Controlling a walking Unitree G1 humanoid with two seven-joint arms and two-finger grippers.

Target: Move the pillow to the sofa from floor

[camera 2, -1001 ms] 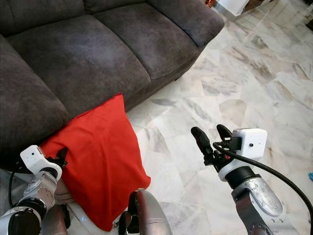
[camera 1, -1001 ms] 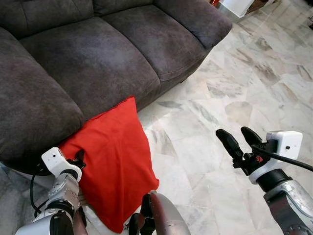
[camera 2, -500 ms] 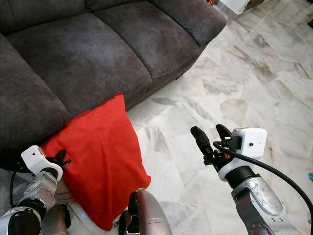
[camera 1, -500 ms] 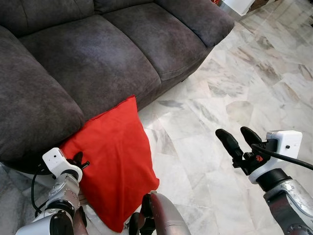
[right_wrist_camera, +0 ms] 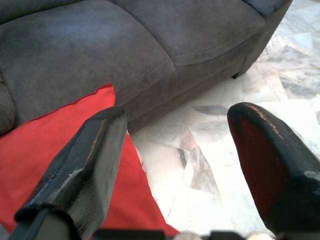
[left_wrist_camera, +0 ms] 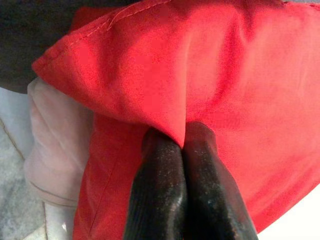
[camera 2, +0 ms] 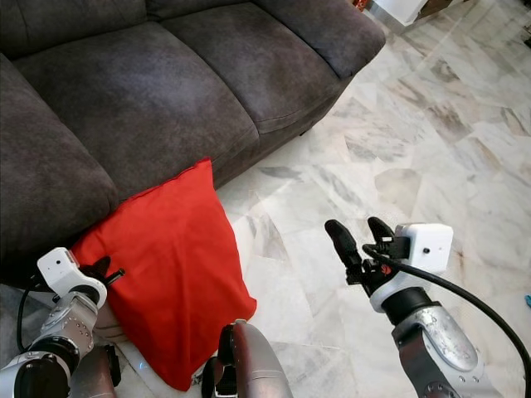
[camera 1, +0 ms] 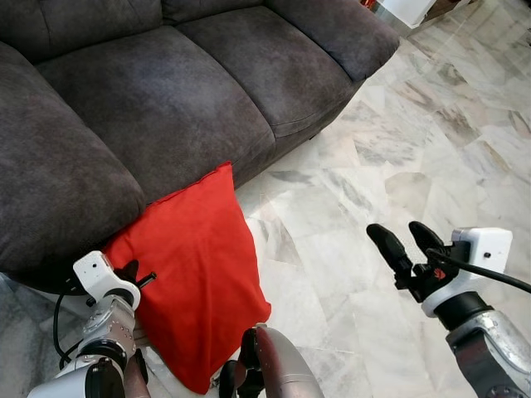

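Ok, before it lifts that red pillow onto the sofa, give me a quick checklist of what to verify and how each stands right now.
1. Left gripper pinching the red fabric pillow: ok, fingers shut on a fold.
2. Grip deep enough to carry it: cannot tell.
3. Pillow off the marble floor: not ok, it leans against the sofa front.
4. Dark grey sofa seat free for it: ok.
5. Right gripper ready to help: ok, open, apart from the pillow.

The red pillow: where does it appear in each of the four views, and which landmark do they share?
Left eye: red pillow lower left, leaning on the sofa.
Right eye: lower left.
Left wrist: close up, a fold pinched by the left gripper.
Right wrist: behind one finger.
Shared landmark: grey sofa.
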